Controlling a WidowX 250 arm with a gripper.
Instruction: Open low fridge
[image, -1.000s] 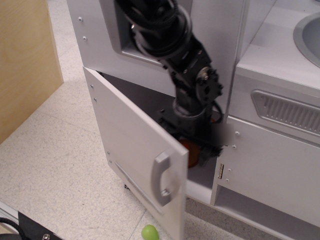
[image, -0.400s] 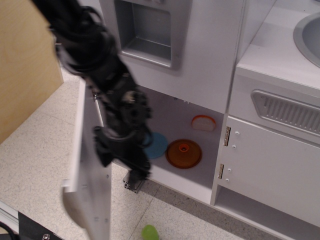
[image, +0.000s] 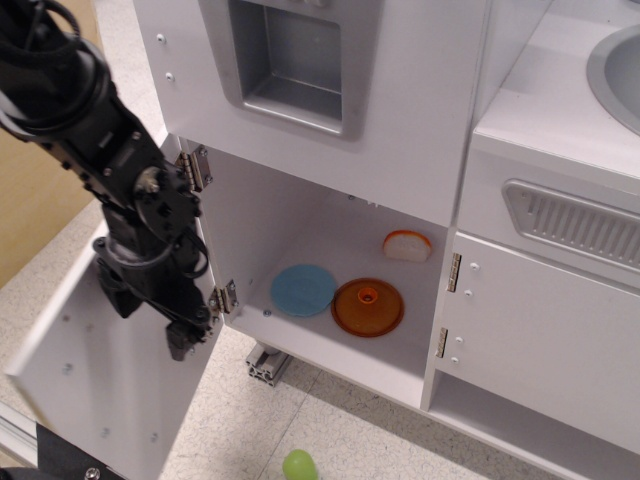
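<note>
Gripper (image: 178, 338) hangs in front of the open door's (image: 100, 390) inner face, near the lower hinge (image: 224, 297); whether its jaws are spread or closed cannot be told. Fridge (image: 300, 215) stands wide open at bottom left, holding a blue disc (image: 301, 290), orange lid (image: 367, 306) and small orange-white piece (image: 407, 245). Green ball (image: 299, 465) lies on the floor.

Light is even and fairly bright, seemingly from overhead, with no harsh glare. The white panels look slightly washed out toward the upper right of the frame. Inside the open low fridge (image: 330, 250) the back wall is softly shaded, darker toward the upper left corner. The black arm (image: 110, 170) at left reads as a dark mass with little detail, and its lower end is a bit soft. The green ball (image: 299, 465) at the bottom edge is mildly blurred. Overall the picture is grainy and low in resolution.
</note>
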